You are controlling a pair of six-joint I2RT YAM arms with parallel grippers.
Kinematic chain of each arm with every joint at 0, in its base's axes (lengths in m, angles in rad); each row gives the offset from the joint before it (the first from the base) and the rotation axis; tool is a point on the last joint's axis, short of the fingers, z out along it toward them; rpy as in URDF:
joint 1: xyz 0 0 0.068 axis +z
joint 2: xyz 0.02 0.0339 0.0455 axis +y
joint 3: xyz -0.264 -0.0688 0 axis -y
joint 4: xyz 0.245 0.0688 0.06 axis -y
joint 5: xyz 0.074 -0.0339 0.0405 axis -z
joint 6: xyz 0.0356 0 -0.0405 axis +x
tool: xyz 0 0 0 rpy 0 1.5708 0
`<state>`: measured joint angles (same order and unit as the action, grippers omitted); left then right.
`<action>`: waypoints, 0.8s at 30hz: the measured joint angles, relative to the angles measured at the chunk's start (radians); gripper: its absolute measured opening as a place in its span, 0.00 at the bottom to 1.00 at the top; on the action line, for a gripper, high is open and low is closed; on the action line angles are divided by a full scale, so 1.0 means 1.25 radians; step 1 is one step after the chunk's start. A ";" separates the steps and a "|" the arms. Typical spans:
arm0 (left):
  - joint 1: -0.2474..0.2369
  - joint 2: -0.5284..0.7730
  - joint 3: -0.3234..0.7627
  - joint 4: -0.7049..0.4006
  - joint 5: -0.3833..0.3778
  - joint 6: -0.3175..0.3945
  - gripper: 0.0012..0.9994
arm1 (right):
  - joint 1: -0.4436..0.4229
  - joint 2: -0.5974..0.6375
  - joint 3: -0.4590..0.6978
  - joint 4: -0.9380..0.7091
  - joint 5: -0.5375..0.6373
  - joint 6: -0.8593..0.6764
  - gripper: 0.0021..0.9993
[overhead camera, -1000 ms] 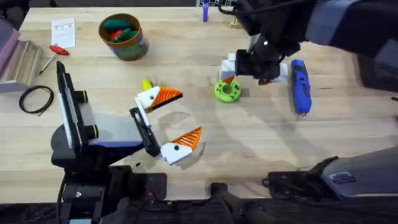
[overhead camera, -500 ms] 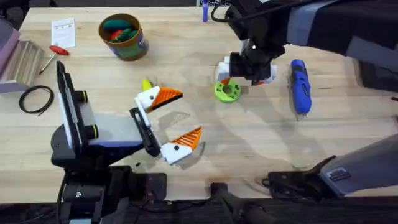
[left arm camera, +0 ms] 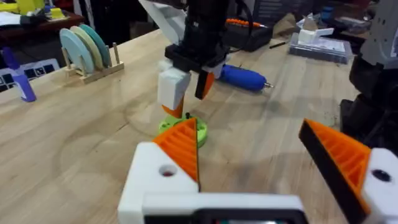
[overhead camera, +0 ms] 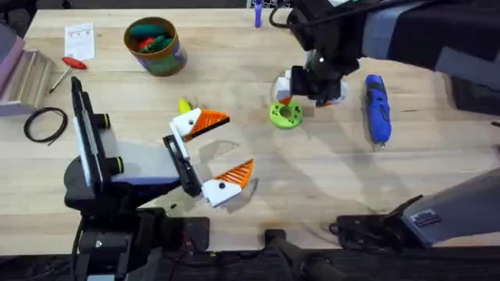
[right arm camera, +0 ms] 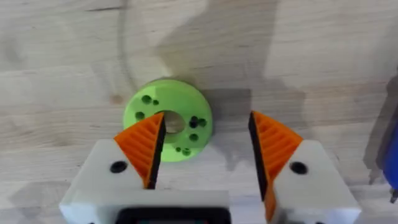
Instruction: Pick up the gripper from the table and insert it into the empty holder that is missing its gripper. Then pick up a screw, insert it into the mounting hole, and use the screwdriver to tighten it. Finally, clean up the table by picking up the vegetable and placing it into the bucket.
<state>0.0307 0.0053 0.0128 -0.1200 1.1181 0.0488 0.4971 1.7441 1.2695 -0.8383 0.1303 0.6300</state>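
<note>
Overhead view: right gripper (overhead camera: 301, 95) hangs just above the green disc (overhead camera: 286, 114) at the table's middle right, white fingers with orange ribbed pads spread wide, nothing between them. Right wrist view: the disc (right arm camera: 168, 119) lies flat on the wood, round, with a central bore and small holes around it; one orange pad (right arm camera: 144, 146) overlaps its edge, the other pad stands clear to the side over bare wood.

Screwdriver (overhead camera: 376, 108): thick blue body, lying flat just right of the right gripper, long axis running away from the arm bases, thin metal bit at the nearer end. In the left wrist view it (left arm camera: 244, 76) lies behind the right gripper.

Left gripper (overhead camera: 209, 150): near the table's middle, fingers released and wide apart, holding nothing.

Vegetable (overhead camera: 184, 105): small, yellow, just beyond the left gripper's farther finger, mostly hidden; its direction cannot be told.

Bucket (overhead camera: 173, 56): upright at the far left of the table (overhead camera: 258, 183), green side, blue patch, tan rim, red and green toys inside.
</note>
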 joint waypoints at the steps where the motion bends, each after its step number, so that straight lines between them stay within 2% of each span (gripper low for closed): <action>1: 0.000 0.000 0.000 0.000 0.000 0.000 0.99 | -0.003 0.000 -0.005 0.001 0.000 0.000 0.77; 19: 0.000 0.000 0.000 0.000 0.000 0.000 0.99 | -0.004 0.000 -0.018 0.037 -0.004 0.002 0.68; 24: 0.000 0.000 0.000 0.000 0.000 0.000 0.99 | -0.002 0.016 -0.018 0.037 -0.010 0.003 0.60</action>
<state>0.0307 0.0054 0.0128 -0.1200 1.1187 0.0490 0.4944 1.7645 1.2465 -0.7916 0.1174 0.6333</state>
